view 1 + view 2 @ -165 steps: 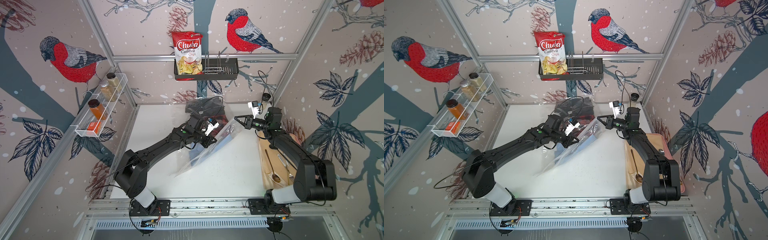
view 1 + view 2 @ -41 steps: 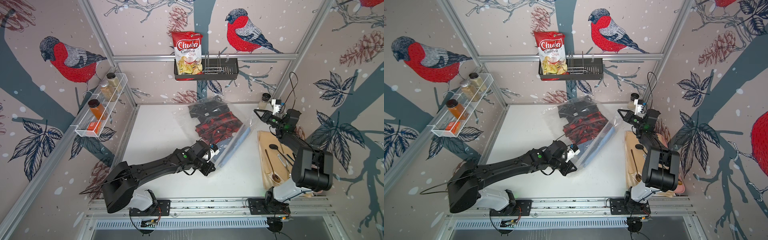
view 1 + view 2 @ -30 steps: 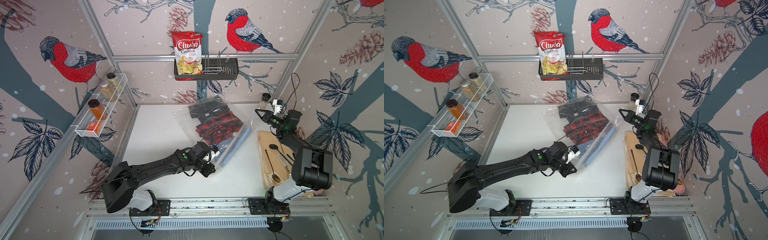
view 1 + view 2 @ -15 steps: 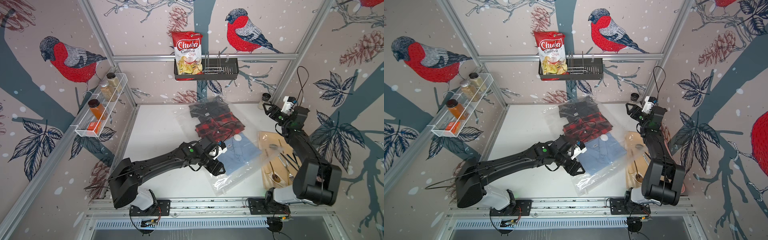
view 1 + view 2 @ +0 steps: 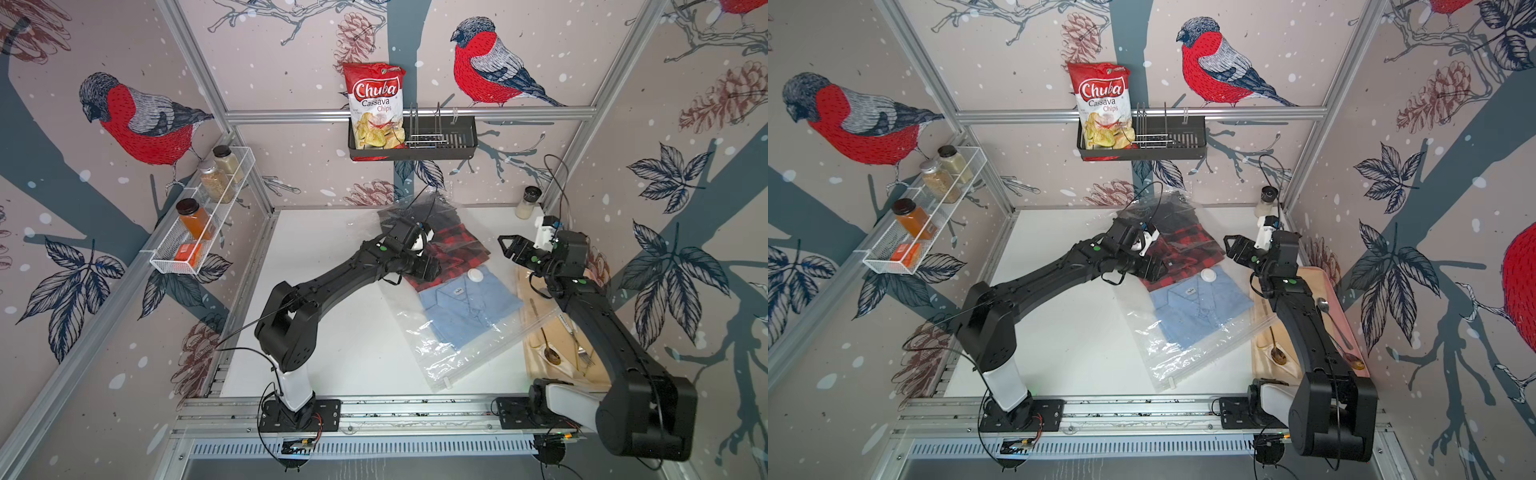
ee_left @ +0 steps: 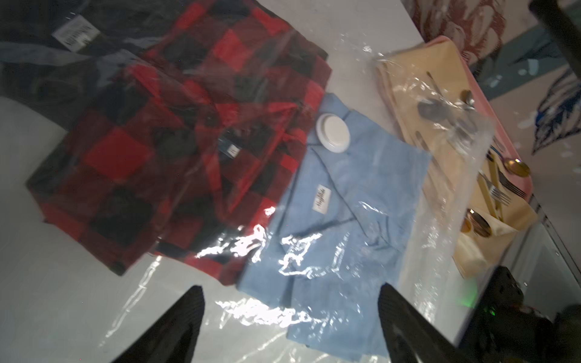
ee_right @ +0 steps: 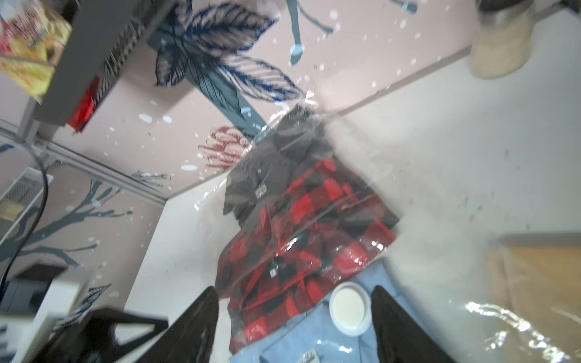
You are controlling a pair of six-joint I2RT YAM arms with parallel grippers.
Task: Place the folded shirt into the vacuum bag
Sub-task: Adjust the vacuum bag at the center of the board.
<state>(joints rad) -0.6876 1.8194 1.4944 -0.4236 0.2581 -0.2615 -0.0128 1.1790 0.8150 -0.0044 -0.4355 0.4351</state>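
Lying flat on the worktop (image 5: 332,332) now, the vacuum bag (image 5: 457,353) has been released; left gripper (image 6: 290,295) and right gripper (image 7: 294,294) both gape empty.

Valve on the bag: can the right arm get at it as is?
Probably yes. The valve lies exposed on top of the bag, over the blue shirt. The right gripper hovers close by, jaws open, with nothing between them.
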